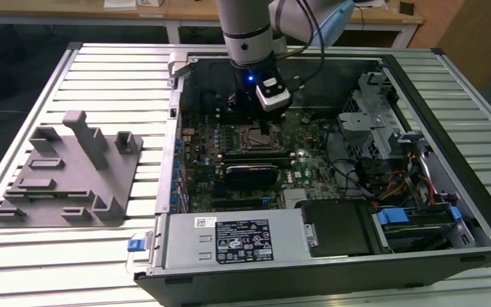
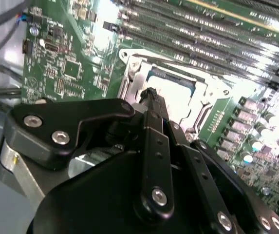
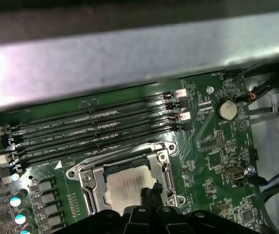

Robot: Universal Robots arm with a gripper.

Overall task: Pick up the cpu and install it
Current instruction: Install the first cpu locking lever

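- The end effector is hanging inside the open computer case, in the upper middle of the exterior view, directly over the CPU socket on the motherboard.
- In the first wrist view, the cpu is lying flat within the socket's metal frame, just beside the memory slots, with its silvery top facing up.
- The end effector is looking clenched, with its tips drawn together and grasping nothing. It is poised at the cpu's edge, and I cannot tell whether it is touching.
- If the chip is not sitting square in the socket, any downward push would risk bending the contacts beneath it.
- The clenched tips could be sliding across the lid and nudging the chip askew, or catching on the frame close around it.
- A grey fixture is resting on the bench at the exterior view's left, outside the case.
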